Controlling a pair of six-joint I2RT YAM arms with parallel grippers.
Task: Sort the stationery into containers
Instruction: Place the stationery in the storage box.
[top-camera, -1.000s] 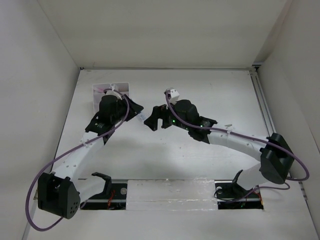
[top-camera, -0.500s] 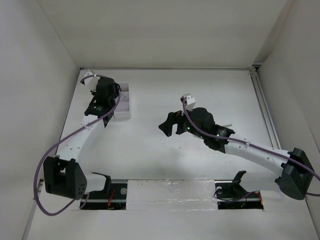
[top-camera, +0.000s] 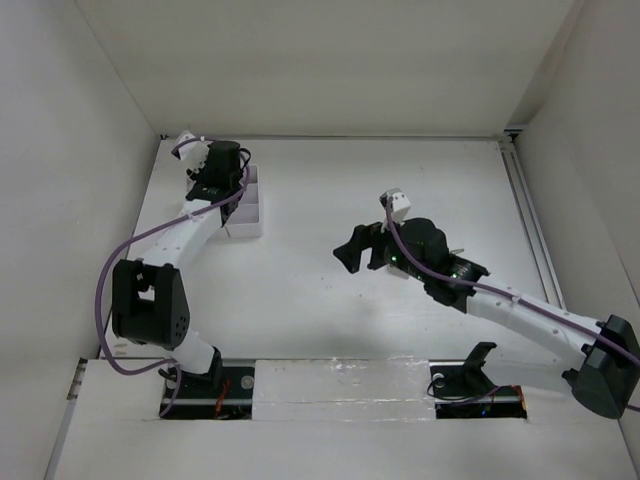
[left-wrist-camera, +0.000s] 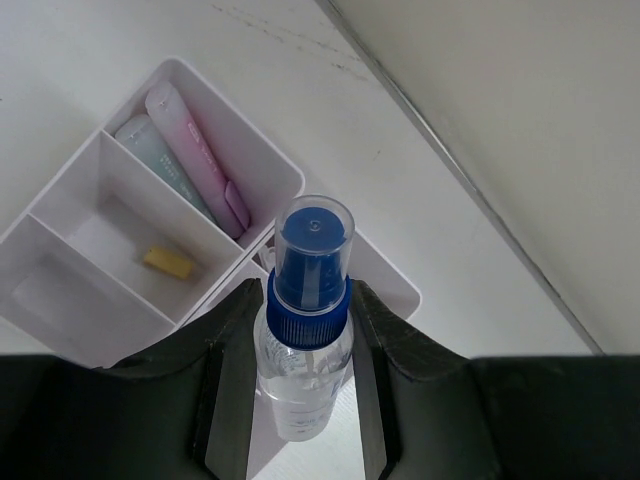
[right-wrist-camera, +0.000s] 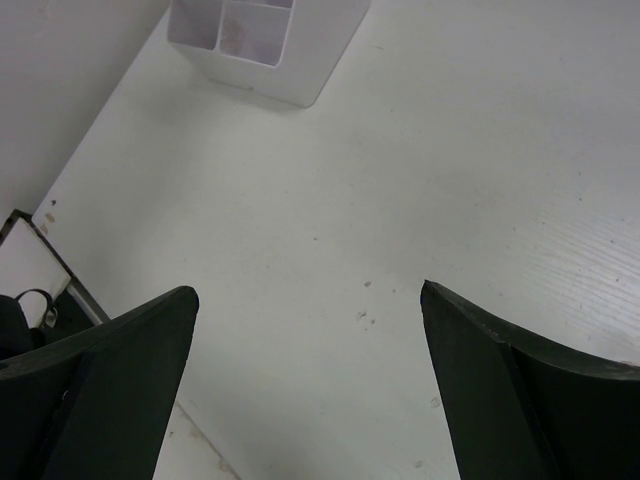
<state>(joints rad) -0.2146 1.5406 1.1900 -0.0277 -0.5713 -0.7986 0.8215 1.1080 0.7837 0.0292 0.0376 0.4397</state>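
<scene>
Top view: your left arm (top-camera: 185, 235) is stretched to the far-left corner and ends over the tray (top-camera: 250, 212). The right fingers (top-camera: 352, 252) hang mid-tabletop (top-camera: 400, 170), well apart from the tray. My read is that they're parked there so the left side has room.

Left wrist: the left fingers (left-wrist-camera: 228, 390) are clamped on the bottle (left-wrist-camera: 306, 330), one on each side of the clear body just below the blue collar. The bottle sits upright in the grip, cap pointing at the camera. The low grip leaves the cap free, and it probably keeps the bottle vertical for a drop-in. It's up off the tabletop, over the tray's near edge. I can't tell which compartment is directly under it. The long slot already holds a pink highlighter (left-wrist-camera: 195, 155) beside a green highlighter (left-wrist-camera: 158, 165). A tan eraser (left-wrist-camera: 168, 262) lies alone in the next cell, so like goes with like.

Right wrist: the right fingers are spread wide with nothing between them and bare tabletop below. The tray corner shows at the top edge. There's no loose stationery in this view, so the bottle looks like one of the last items.
</scene>
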